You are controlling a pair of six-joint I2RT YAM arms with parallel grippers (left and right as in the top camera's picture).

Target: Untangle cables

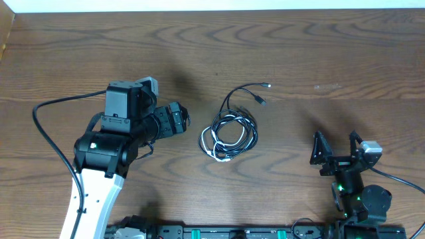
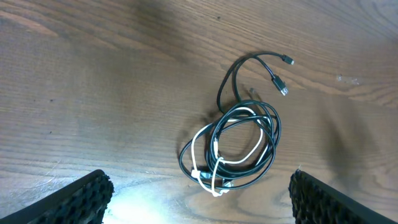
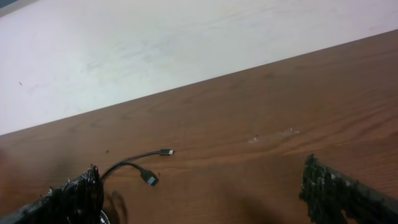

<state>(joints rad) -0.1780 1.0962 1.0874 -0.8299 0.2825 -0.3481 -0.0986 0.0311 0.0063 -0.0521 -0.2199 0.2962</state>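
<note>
- The cables [image 1: 229,133] lie in one knotted pile mid-table [image 1: 332,53], between the two arms and nearer the left one.
- The pile is several black cords [image 2: 273,134] looped into a rough coil, with one white cord [image 2: 193,149] threaded through the same loops. Nothing has been separated yet.
- Two black plug ends [image 2: 281,85] stick out of the coil on the far side and lie flat and free on the wood. They are the only loose tails visible. The white cord's ends are buried in the coil, and the pictures do not show where.
- The left gripper [image 1: 186,119] sits just beside the pile, jaws spread wide, holding nothing.
- In the left wrist view its fingers [image 2: 81,199] frame the bottom corners with the coil centred between them. It is likely lined up this way for a first grab on the bundle.
- The right gripper [image 1: 337,147] is well apart from the pile, near the front right of the table. Its jaws are also wide apart and it is empty.
- The right wrist camera points at the far edge. It catches only the two plug ends and a bit of coil behind its left finger, so this arm looks parked rather than engaged.
- Judgement: the task is at its start. A sensible split is for one arm to pin the coil while the other pulls a free tail.
- Risk: grabbing mid-coil takes black and white strands together and tightens the knot.
</note>
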